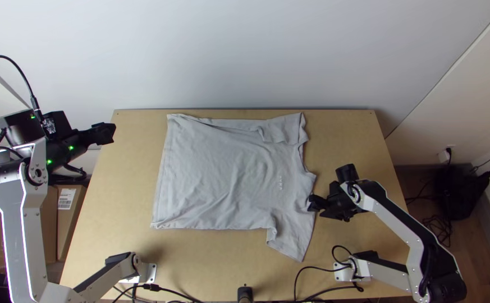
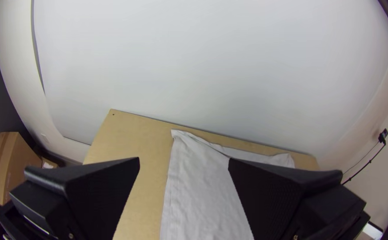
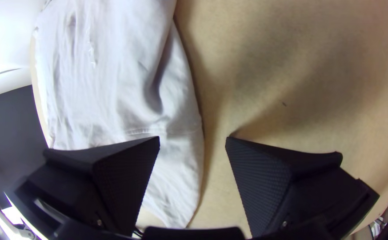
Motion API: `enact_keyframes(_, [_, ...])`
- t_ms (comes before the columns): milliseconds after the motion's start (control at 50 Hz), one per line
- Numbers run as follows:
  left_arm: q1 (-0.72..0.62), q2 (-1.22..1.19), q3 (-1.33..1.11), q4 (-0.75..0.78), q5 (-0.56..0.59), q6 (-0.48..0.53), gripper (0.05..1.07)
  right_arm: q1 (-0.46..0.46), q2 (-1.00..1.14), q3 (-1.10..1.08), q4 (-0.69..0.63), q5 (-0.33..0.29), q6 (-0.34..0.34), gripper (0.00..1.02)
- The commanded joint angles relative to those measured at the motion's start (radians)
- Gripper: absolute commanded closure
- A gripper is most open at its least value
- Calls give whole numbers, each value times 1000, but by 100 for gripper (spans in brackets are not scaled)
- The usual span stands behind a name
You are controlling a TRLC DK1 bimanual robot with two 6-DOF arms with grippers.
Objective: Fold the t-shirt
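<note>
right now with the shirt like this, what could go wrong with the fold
The right gripper is open with one finger over the t-shirt and the other over bare table, so closing might catch only a thin bit of edge.

The far sleeve lies rumpled while the near sleeve is spread, so the fold could come out lopsided.

The left gripper is open off the table's side, so a one-handed lift may drag the cloth askew.
</note>
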Motion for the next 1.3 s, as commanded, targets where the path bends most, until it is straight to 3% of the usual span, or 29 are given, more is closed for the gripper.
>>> enact_keyframes(0, [18, -7, -2, -22, 11, 40, 11, 21, 28, 23, 26, -6, -2, 37])
enact_keyframes(100, [20, -7, -5, -38, 11, 55, 11, 43, 29, 15, 77, -6, 2, 66])
enact_keyframes(220, [20, -7, 1, -113, 12, 116, 11, 69, 51, 4, 63, -6, 4, 68])
enact_keyframes(300, [14, -3, 5, -216, 11, 233, 11, 81, 35, 3, 54, -4, -11, 100])
enact_keyframes(480, [-51, -15, -88, -454, 11, 469, 11, 71, -58, 6, 52, -4, -16, 100])
enact_keyframes(560, [-69, -30, -200, -481, -44, 556, 11, 61, -81, 10, 52, -4, -13, 100])
enact_keyframes(720, [-201, -58, -404, -509, -259, 635, 11, 48, -110, 32, 29, -4, -8, 100])
enact_keyframes(820, [-220, -56, -510, -518, -267, 690, 20, 38, -118, 42, 20, -4, -8, 100])
enact_keyframes(1280, [-362, 97, -736, -276, -265, 587, 20, 38, -144, 52, -21, -6, -4, 100])
